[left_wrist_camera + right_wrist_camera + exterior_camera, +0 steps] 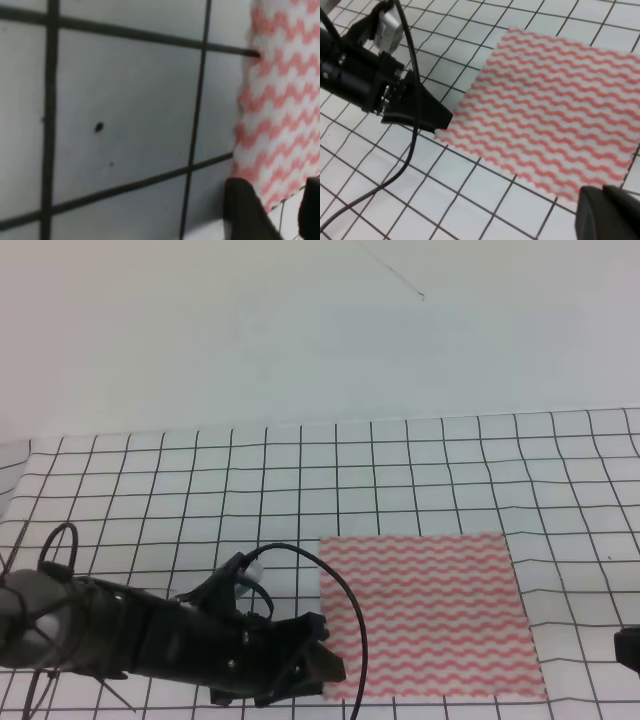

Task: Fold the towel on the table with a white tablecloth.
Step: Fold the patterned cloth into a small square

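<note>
While the thin red-and-white wavy-striped towel (425, 615) lies flat, left gripper (318, 665) at its near-left corner, jaws apart; should pinch only towel; right gripper (610, 210) state indeterminate.

Behind the surface, a plain pale wall (300, 330) fills the whole top half, evenly lit, with 1 thin dark hairline mark (395, 272) near the top.

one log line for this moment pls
towel flat, unfolded | left gripper at its near-left corner, grasp unclear | right gripper off near-right corner
</note>
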Robot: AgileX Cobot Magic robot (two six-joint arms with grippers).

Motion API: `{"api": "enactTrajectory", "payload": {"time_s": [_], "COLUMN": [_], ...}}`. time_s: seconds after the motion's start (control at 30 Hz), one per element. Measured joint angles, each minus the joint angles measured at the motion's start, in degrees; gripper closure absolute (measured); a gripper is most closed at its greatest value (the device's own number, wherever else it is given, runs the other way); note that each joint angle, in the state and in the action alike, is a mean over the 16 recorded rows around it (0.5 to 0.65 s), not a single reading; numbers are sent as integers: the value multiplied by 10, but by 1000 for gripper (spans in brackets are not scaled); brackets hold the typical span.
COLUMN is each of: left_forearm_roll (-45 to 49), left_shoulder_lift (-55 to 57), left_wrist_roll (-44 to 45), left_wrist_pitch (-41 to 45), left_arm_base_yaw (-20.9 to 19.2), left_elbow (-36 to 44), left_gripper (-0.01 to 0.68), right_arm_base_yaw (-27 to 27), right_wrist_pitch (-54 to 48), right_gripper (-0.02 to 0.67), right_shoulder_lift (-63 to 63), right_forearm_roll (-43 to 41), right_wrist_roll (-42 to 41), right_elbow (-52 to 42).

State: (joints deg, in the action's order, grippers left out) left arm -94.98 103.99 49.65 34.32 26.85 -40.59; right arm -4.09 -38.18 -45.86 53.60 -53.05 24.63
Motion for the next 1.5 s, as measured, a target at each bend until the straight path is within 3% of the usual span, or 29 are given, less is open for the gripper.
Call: {"api": "enactTrajectory", "payload": {"time_s": [0.33, 0.9, 1.5], "left_forearm_roll": [-16, -50, -53], "left_shoulder_lift": [11, 16, 38], "left_wrist_roll": [12, 45, 49], "left_wrist_pitch": [14, 22, -18], "left_arm_base_yaw": [0, 0, 0], "left_elbow": [0, -11, -103], "left_gripper": [453, 661, 673], "right_arm_base_yaw": [0, 0, 0], "right_wrist_pitch": [1, 1, 9], "right_gripper": [641, 641, 641], "right_shoulder_lift": [0, 0, -9], "right_forearm_roll": [0, 0, -1], "right_wrist_roll": [0, 0, -4], "right_elbow": [0, 0, 0]}}
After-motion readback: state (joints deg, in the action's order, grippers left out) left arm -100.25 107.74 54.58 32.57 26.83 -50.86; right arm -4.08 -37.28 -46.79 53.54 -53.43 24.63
